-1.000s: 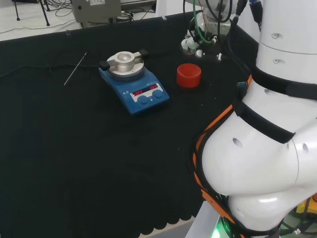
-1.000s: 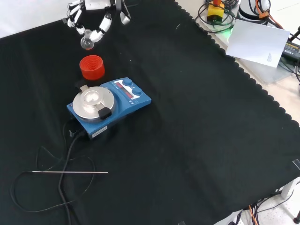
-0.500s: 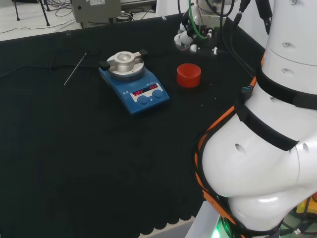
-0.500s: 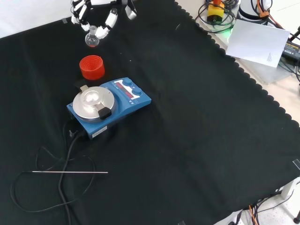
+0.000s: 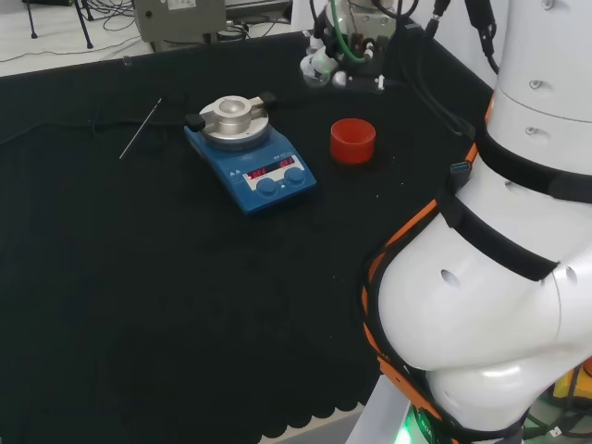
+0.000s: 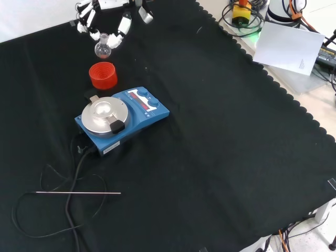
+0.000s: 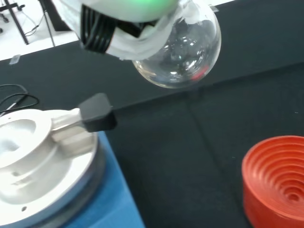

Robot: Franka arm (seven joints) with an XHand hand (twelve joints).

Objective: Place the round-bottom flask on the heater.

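head view: high behind the arm, looking over its white links [image 5: 499,277]
front view: opposite side, looking down
wrist view: super close
shared: blue heater [image 5: 250,153] [image 6: 118,118] [image 7: 42,156], centre-left in both wide views

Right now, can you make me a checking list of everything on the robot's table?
Surface: black cloth covering the bench, bare on the front view's right.
Job's things: clear glass round-bottom flask held in the air above the red ribbed ring stand; blue heater with round silver top, nothing on it.
Clutter: thin metal rod lying on the cloth.
Hand: black and white robot hand, fingers curled round the flask's neck.
Cables: black cable running from the heater.
Surroundings: white paper sheet beyond the cloth's edge.
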